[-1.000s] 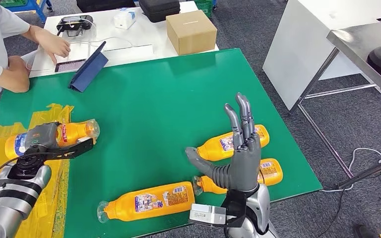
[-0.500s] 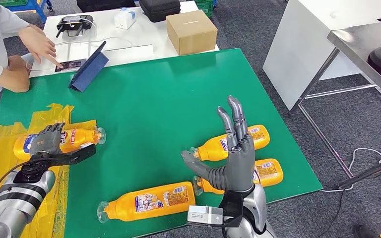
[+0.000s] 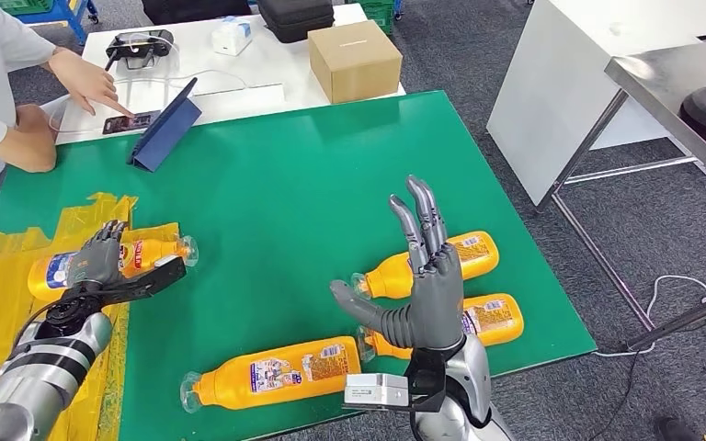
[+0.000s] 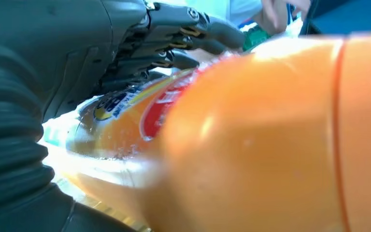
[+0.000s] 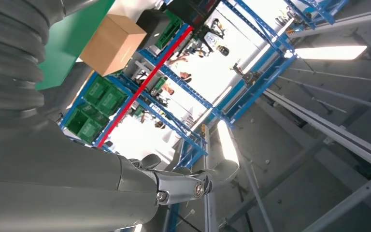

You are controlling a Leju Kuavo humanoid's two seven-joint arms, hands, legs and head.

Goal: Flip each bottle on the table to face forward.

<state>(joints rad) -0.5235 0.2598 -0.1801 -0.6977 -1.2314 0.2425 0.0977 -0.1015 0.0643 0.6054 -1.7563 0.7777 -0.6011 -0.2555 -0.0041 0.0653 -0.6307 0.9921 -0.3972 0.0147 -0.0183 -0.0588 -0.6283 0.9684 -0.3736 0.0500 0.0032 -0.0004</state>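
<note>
Left hand [image 3: 101,266]: fingers draped over the body of the left bottle [image 3: 115,260], thumb stretched out on the near side toward the cap. Whether the fingers actually clamp the bottle cannot be told from either view.
Left bottle: lies on its side, partly on the yellow taped patch [image 3: 0,303], cap pointing away from the fingers toward the table's middle. In the left wrist view its orange body [image 4: 251,140] sits right under the fingers [image 4: 183,34].
Right hand [image 3: 427,280]: raised upright, fingers straight and apart, thumb out to the side, holding nothing.
Other bottles: two [image 3: 427,262] [image 3: 487,317] lie just behind the right hand's fingers; a fourth, the near bottle [image 3: 280,370], lies beside the right wrist, at the table's front edge.
Handling (judgement): full plastic bottles, fairly heavy, smooth and round, liable to roll or slip. The label band at mid-body looks the best place to take hold; the neck is too narrow.
Surface: green table top [image 3: 294,184], flat and matt, likely enough friction to stop a slow roll.
Room: white table beyond with a cardboard box [image 3: 354,58], a tablet [image 3: 161,124] and a person's hand [image 3: 92,83] on a phone; grey carpet, metal table legs to the right.
</note>
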